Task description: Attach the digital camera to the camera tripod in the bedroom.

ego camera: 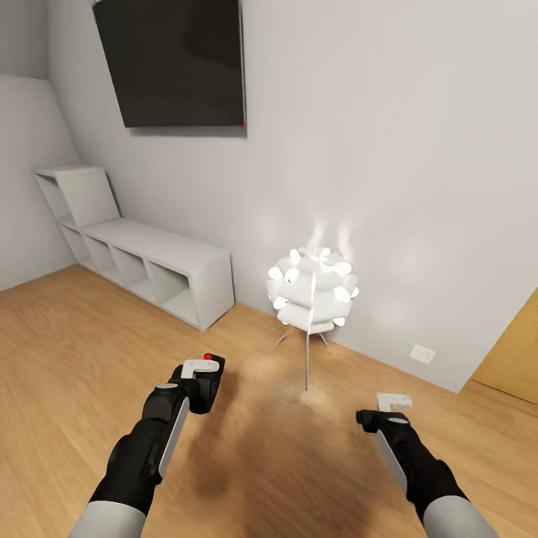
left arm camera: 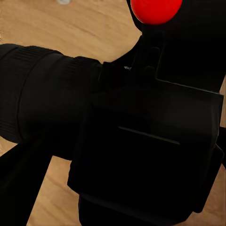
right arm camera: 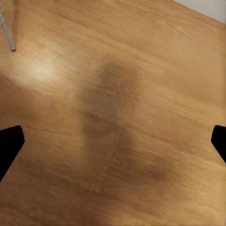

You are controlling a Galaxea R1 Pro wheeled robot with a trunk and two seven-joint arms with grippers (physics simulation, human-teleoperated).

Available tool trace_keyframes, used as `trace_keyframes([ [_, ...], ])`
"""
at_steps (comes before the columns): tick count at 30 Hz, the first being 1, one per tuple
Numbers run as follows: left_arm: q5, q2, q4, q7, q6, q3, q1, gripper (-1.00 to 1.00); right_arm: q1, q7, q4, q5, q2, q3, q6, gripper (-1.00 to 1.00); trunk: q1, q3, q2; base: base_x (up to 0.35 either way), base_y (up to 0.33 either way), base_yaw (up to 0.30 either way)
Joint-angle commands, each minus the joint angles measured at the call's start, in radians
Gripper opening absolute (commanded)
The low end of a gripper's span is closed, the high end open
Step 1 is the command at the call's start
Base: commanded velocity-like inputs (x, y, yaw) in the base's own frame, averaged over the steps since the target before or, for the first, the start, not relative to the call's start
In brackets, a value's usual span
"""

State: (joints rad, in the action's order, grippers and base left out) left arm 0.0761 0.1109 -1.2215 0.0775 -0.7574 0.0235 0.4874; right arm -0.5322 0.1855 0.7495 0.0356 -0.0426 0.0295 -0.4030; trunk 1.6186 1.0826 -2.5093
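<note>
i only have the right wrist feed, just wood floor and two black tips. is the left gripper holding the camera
Observer: Yes, the left gripper is shut on the digital camera; its red button shows up close.
Operator: tripod ahead?
Observer: No tripod in the head view; a lit white floor lamp stands ahead by the wall.
Operator: anything else nearby
Observer: A white cubby shelf sits against the wall to the left, under a dark screen.
</note>
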Motion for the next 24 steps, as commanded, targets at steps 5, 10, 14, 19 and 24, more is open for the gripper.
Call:
trace_keyframes([
  [5,0.006,0.001,-0.001,0.017,-0.005,0.001,0.0,-1.0,0.0,0.002,0.027,0.003,-0.005,0.002,-0.054,1.0,-0.002,-0.019,0.001,0.0,0.0,0.0],
  [10,0.005,0.002,-0.001,0.024,-0.005,0.002,0.0,-1.0,0.0,0.002,0.03,0.003,-0.006,0.002,-0.08,1.0,-0.005,-0.038,0.002,0.0,0.0,0.0],
  [14,0.005,0.002,-0.001,0.026,-0.006,0.002,0.0,-1.0,0.0,0.003,0.031,0.002,-0.006,0.002,-0.086,1.0,-0.006,-0.053,0.003,0.0,0.0,0.0],
  [19,0.005,0.001,0.015,0.027,-0.005,0.0,0.0,-1.0,0.0,0.003,0.031,-0.009,-0.005,-0.001,-0.091,1.0,-0.009,-0.073,0.004,0.0,0.0,0.0],
  [24,0.006,0.002,0.025,0.027,-0.005,0.0,0.0,-1.0,0.0,0.003,0.031,-0.009,-0.004,-0.002,-0.091,1.0,-0.011,-0.092,0.005,0.0,0.0,0.0],
])
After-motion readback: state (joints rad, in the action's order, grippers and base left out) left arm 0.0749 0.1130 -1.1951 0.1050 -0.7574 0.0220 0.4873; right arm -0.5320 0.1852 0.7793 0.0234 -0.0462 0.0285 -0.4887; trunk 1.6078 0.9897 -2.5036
